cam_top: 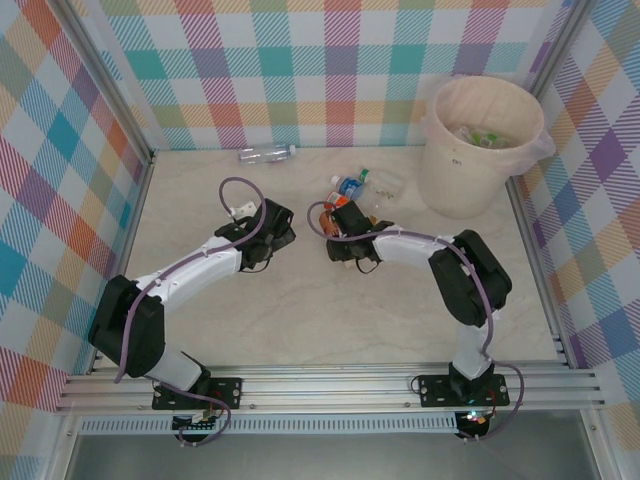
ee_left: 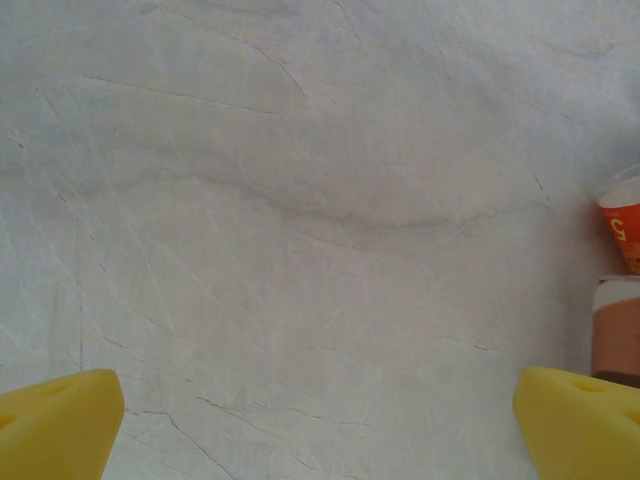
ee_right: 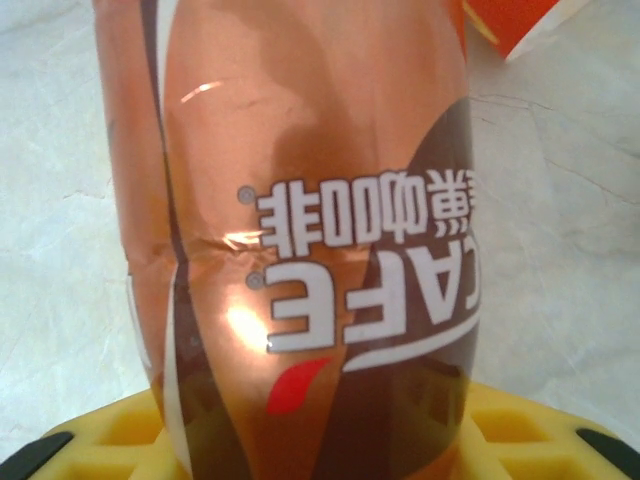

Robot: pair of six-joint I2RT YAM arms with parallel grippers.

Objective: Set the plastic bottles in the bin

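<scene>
Within right gripper (ee_right: pixel 312 440) — brown bottle (ee_right: pixel 310 200)

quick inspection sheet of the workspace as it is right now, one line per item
surface: pale marbled tabletop, bare under the left arm
job's things: bin at far right with bottles inside; cluster of bottles mid-table; one clear bottle lying by the back wall; brown coffee-label bottle in the right gripper
clutter: nothing seen
grippers: left gripper open over bare table; right gripper shut on the brown coffee-label bottle
cables: purple cables looped along both arms
surroundings: checked walls; metal frame rail at the near edge
</scene>
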